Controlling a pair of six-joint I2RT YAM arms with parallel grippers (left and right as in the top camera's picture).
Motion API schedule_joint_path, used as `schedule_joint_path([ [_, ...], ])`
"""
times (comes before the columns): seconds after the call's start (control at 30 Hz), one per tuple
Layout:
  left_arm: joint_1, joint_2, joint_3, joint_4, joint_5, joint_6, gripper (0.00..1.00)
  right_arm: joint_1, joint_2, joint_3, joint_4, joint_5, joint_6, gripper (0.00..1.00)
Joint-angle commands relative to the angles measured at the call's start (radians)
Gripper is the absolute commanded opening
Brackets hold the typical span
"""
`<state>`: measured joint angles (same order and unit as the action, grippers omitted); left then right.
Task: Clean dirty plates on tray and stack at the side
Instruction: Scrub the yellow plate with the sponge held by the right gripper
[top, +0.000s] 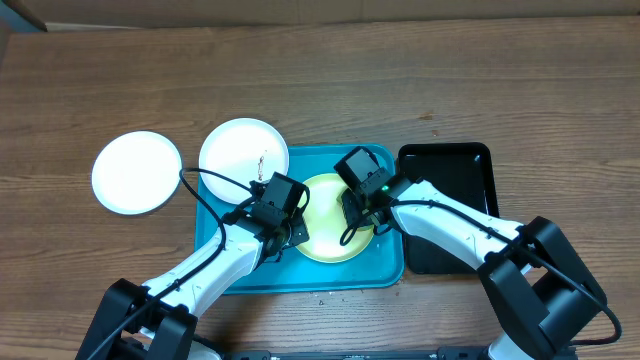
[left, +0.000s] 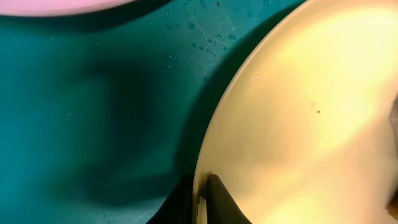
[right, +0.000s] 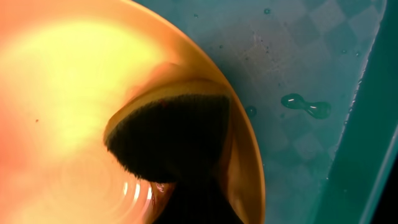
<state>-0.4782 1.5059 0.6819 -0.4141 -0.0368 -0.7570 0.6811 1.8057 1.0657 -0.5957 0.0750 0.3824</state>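
Note:
The pale yellow-green plate (top: 322, 238) lies in the turquoise tray (top: 300, 277). My left gripper (top: 284, 226) is shut on the plate's left rim; in the left wrist view the gripper (left: 203, 186) has one dark finger on top of the plate (left: 298, 124) and one under it. My right gripper (top: 362, 214) is over the plate's right part, shut on a dark sponge (right: 171, 137) with a yellow edge, pressed on the plate (right: 68, 93). A white plate (top: 243, 150) with a small brown smear overlaps the tray's far left corner. Another white plate (top: 137, 172) lies on the table, left of the tray.
A glossy black tray (top: 450, 175) stands right of the turquoise one, under my right arm. Water drops (right: 305, 106) lie on the tray floor beside the plate. Wooden table surrounds everything.

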Motion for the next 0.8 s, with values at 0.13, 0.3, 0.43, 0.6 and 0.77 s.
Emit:
schedule_joint_path([
  [0.13, -0.002, 0.011, -0.006, 0.000, 0.003, -0.006, 0.10, -0.002, 0.004, -0.086, 0.048, -0.082, 0.068, 0.04],
  [0.3, -0.002, 0.011, -0.006, 0.000, 0.000, -0.006, 0.09, -0.002, 0.004, -0.089, 0.046, -0.173, 0.102, 0.04],
  [0.43, -0.002, 0.011, -0.006, 0.000, -0.004, -0.006, 0.08, -0.002, 0.004, -0.097, 0.046, -0.219, 0.147, 0.04],
  [0.6, -0.002, 0.011, -0.006, 0.000, -0.005, -0.006, 0.08, -0.002, 0.004, -0.097, 0.059, -0.280, 0.146, 0.04],
  [0.77, -0.002, 0.011, -0.006, 0.000, -0.005, -0.006, 0.08, -0.001, 0.004, -0.097, 0.076, -0.310, 0.171, 0.04],
])
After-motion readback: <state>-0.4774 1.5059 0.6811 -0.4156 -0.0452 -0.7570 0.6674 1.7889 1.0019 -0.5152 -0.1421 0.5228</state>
